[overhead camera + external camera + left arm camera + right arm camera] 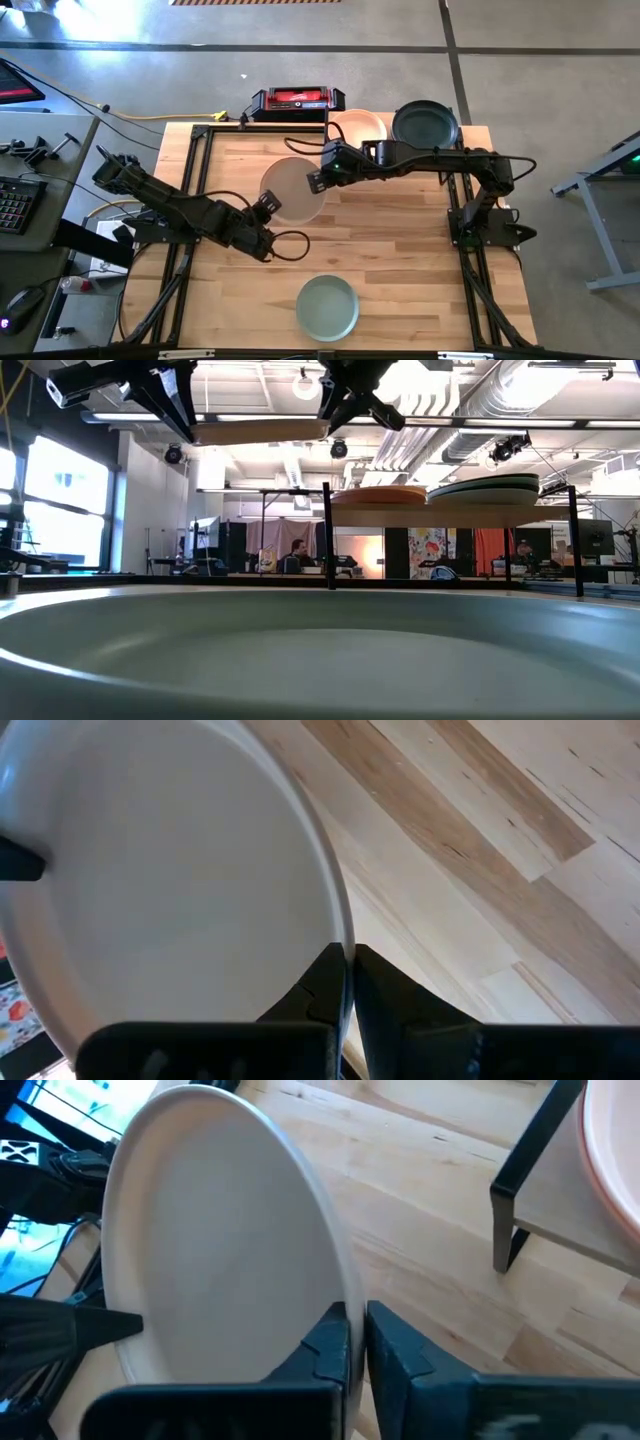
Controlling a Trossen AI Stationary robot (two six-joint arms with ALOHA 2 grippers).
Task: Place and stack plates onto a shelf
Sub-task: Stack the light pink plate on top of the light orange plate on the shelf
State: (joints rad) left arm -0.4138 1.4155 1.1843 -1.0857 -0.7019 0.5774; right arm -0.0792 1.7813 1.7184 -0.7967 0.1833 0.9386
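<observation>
A cream plate (293,190) hangs level above the middle of the table, held between both grippers. My left gripper (265,207) is shut on its near-left rim and my right gripper (318,180) on its far-right rim. In the low view the plate (260,430) shows edge-on, high up, well above the shelf (440,516). On the shelf rest a peach plate (357,127) and a dark green plate (425,125). A sage plate (327,306) lies flat on the table near the front edge. My left gripper pinches the cream plate's rim (340,935) between its two fingers, one above and one below the edge, slanting down from the table's near left. The plate is lifted clear and about level. My right gripper pinches the opposite rim (345,1295) between its two fingers, slanting down from the table's far right. The plate is clear of the table and spans between the two grippers.
The shelf's black leg (520,1180) stands close behind the right gripper, with the pink-rimmed plate (610,1160) on the board above it. A red and black box (297,100) sits beyond the table's far edge. Bare wood (400,250) lies between the held plate and the sage plate.
</observation>
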